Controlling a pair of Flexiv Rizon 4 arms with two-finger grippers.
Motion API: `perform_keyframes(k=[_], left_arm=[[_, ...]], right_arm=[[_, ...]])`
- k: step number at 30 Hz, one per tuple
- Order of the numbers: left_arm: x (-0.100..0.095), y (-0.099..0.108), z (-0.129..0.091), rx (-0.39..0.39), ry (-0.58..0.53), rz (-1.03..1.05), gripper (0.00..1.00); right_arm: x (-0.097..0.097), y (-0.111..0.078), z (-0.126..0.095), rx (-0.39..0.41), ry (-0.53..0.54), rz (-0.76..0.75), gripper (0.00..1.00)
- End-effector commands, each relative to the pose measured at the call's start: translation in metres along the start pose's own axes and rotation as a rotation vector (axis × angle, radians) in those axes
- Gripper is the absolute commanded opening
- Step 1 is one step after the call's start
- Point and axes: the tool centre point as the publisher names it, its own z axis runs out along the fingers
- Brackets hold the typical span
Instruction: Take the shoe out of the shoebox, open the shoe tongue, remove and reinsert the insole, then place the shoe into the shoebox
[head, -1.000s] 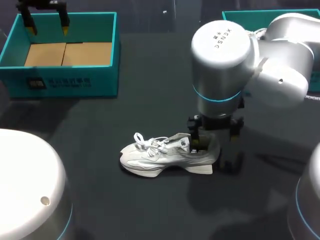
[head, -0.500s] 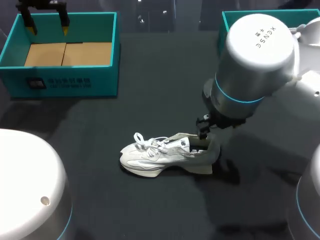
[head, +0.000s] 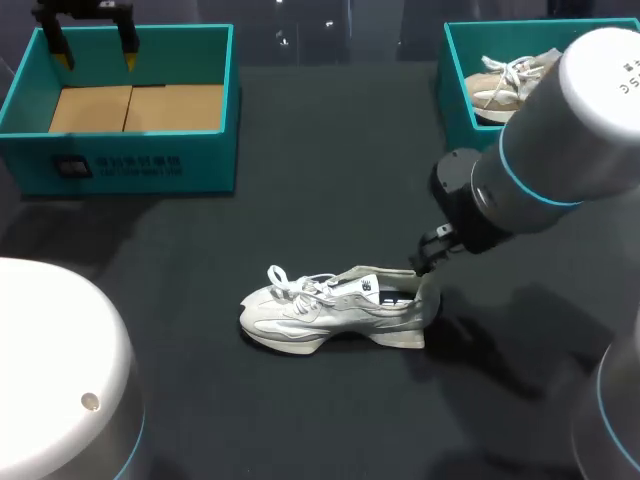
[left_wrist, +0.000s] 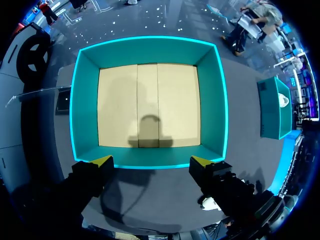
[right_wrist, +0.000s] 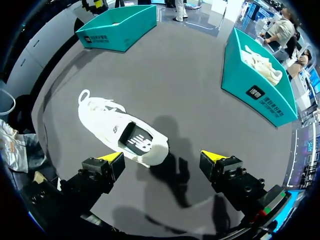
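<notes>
Head view, contents listed against the shoe (head: 335, 310).
- shoe: white, set upright on its sole on the dark table (head: 320, 180), outside both boxes. It is judged to be stood this way so that tongue and insole can be reached from above.
- right gripper (right_wrist: 164, 157): held above and just behind the shoe's heel, fingers spread wide, nothing clasped. In the right wrist view the shoe's mouth, with the dark insole (right_wrist: 134, 140) showing, is seen just ahead of one finger.
- empty shoebox (head: 130, 160): well apart from the shoe, off past its toe end, presumably left free for the return.
- left gripper (left_wrist: 151, 162): held over one wall of the empty shoebox, far from the shoe, fingers apart, nothing held.
- second shoebox (head: 455, 90): off past the shoe's heel end, with the other shoe (head: 505, 85) lying inside.
</notes>
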Motion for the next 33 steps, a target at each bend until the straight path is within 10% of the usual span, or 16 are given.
perform_keyframes(k=[1,33], left_arm=[[0.0,0.0,0.0,-0.001,0.0,0.0,1.0],[0.0,0.0,0.0,-0.001,0.0,0.0,1.0]], right_arm=[[-0.012,-0.019,-0.017,-0.214,0.193,-0.063,1.0],[-0.054,-0.036,-0.017,-0.638,0.462,-0.409,1.0]])
